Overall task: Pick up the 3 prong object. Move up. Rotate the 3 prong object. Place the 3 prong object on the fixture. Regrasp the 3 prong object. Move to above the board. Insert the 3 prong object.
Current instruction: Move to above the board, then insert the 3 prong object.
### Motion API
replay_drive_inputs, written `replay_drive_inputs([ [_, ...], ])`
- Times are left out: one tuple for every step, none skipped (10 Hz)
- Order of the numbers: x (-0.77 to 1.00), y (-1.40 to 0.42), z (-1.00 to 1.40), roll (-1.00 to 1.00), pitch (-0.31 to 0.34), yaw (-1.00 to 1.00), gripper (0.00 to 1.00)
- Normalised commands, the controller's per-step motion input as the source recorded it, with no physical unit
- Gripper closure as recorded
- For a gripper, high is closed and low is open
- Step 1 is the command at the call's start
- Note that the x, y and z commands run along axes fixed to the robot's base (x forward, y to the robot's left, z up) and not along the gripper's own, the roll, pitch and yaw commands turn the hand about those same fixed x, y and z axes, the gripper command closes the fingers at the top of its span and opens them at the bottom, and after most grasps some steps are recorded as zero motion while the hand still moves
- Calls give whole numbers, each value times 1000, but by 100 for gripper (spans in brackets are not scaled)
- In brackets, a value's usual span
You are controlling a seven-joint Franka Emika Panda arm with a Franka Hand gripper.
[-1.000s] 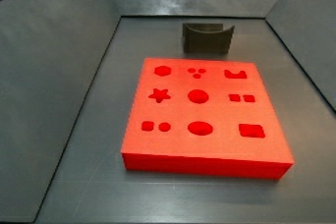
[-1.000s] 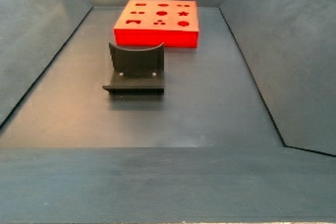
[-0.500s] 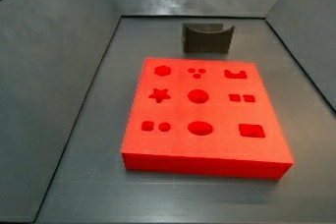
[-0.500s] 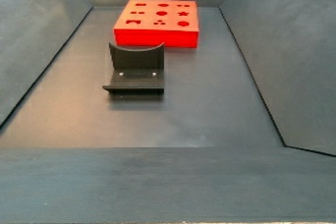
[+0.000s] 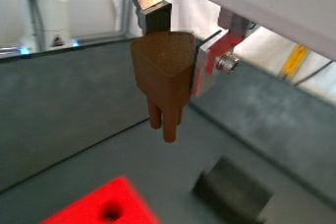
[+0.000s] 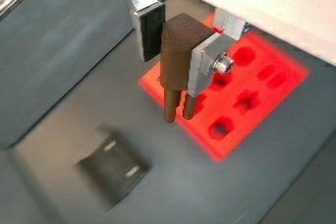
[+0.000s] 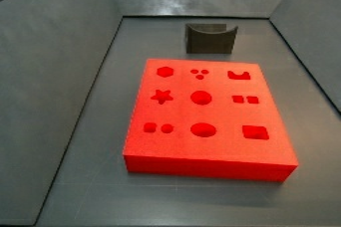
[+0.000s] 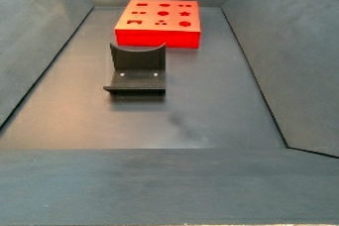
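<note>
In both wrist views my gripper (image 5: 182,43) (image 6: 180,55) is shut on the 3 prong object (image 5: 163,71) (image 6: 175,63), a brown wooden block held upright with its prongs pointing down. It hangs high in the air. Far below, the red board (image 6: 264,69) (image 5: 110,204) lies on the floor, with the dark fixture (image 6: 116,168) (image 5: 234,191) a little way off. Both side views show the board (image 7: 206,112) (image 8: 159,22) and the fixture (image 7: 210,38) (image 8: 137,68), but neither the gripper nor the block.
Sloping grey walls (image 7: 60,62) (image 8: 259,61) enclose the dark floor (image 8: 172,121) on all sides. Lab equipment (image 5: 39,12) shows beyond the wall in a wrist view.
One second ago the tip of the held block showed at the top edge of a side view above the board; it has risen out of that view. Board and fixture have not moved.
</note>
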Motion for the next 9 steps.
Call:
replay_drive_inputs([
  [-350,-827,142,-1000,-74,-112,100],
  [-284,-635,105,-1000,-78,-112,100],
  [-175,-297,46,-715,-69,-68,100],
  [-122,-153,27,-509,-60,-39,100],
  [-72,-51,10,-294,-52,-17,100],
  [-60,-33,6,-224,-45,-16,100],
  [-23,0,0,0,0,0,100],
  [-77,0,0,0,0,-63,100],
  [0,0,0,0,0,-11,100],
])
